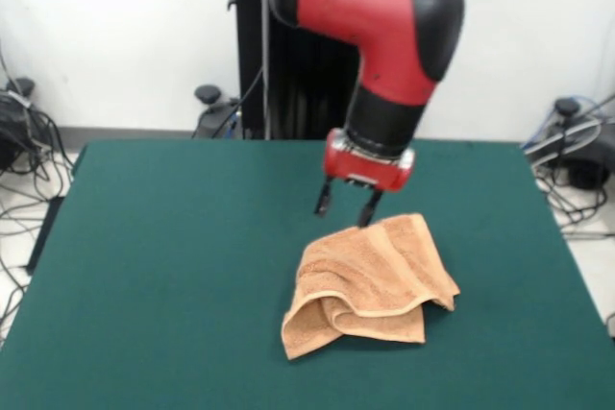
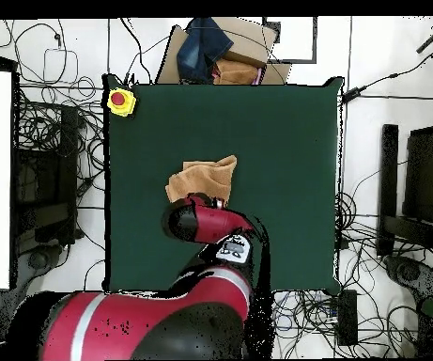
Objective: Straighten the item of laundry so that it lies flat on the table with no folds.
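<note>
The towel (image 1: 373,280) is lying crumpled near the middle of the green desk (image 1: 173,266), doubled over in several folds, so the flattening is hardly begun. The gripper (image 1: 347,206) is hovering at its far edge, fingers (image 1: 323,201) spread and grasping nothing.

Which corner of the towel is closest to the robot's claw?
The towel's far top corner, just beside the open gripper. The other corners lie nearer the camera, folded and rumpled.

front: across table (image 1: 173,256), facing robot | overhead: straight down, base at bottom | shared: tabletop
</note>
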Controlling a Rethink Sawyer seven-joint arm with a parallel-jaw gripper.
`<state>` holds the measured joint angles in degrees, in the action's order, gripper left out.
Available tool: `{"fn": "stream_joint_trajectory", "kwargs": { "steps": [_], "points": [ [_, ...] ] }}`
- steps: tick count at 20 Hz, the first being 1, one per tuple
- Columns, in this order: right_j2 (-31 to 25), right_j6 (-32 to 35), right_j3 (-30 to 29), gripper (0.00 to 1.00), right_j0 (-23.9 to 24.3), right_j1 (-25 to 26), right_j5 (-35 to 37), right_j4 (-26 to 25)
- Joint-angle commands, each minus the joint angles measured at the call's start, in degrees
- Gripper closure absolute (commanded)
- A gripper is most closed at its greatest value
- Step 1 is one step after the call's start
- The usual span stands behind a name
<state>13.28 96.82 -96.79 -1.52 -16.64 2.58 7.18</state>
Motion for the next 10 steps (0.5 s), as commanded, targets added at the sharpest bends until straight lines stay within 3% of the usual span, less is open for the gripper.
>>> {"fn": "stream_joint_trajectory", "kwargs": {
  "steps": [1,10],
  "points": [
    [-1.7,8.6,8.4,0.0,0.5,3.1,3.8,2.9],
    [0.3,11.1,12.8,0.0,-1.3,4.9,5.6,6.8]
  ]
}}
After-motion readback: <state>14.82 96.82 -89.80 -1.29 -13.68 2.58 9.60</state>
